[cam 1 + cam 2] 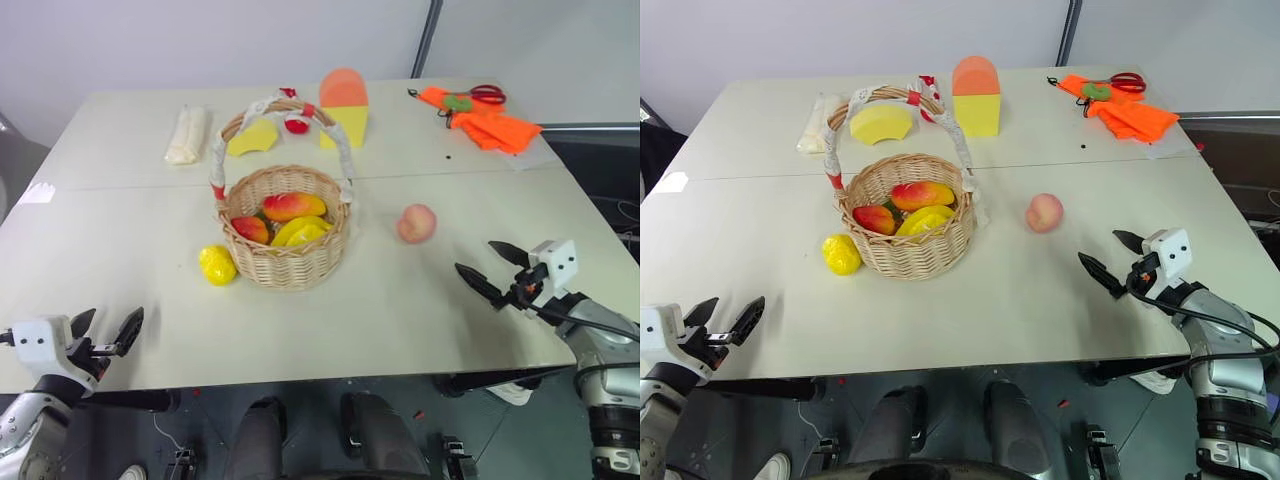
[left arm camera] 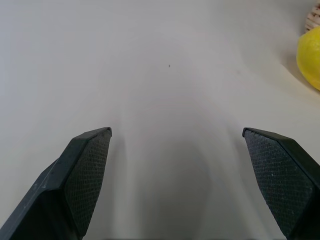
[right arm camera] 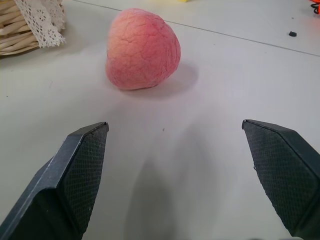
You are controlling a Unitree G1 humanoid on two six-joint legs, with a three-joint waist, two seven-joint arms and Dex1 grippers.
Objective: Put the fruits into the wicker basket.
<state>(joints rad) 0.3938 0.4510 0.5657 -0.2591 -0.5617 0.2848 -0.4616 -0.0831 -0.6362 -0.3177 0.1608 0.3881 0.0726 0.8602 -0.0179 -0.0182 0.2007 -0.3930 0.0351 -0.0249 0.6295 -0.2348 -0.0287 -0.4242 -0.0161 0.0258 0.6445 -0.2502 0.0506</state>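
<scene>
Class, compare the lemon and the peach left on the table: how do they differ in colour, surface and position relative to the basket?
The lemon is bright yellow and bumpy; the peach is pink-orange and finely wrinkled. The lemon lies against the wicker basket on its left; the peach sits apart on its right. Both rest on the table, outside the basket.

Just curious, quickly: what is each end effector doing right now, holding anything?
Left end effector: open, holding nothing, above the bare white table.
Right end effector: open, holding nothing, apart from the round pink-orange peach.

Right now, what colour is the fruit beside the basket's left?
Bright yellow: the lemon, clearest in the left eye view.
</scene>
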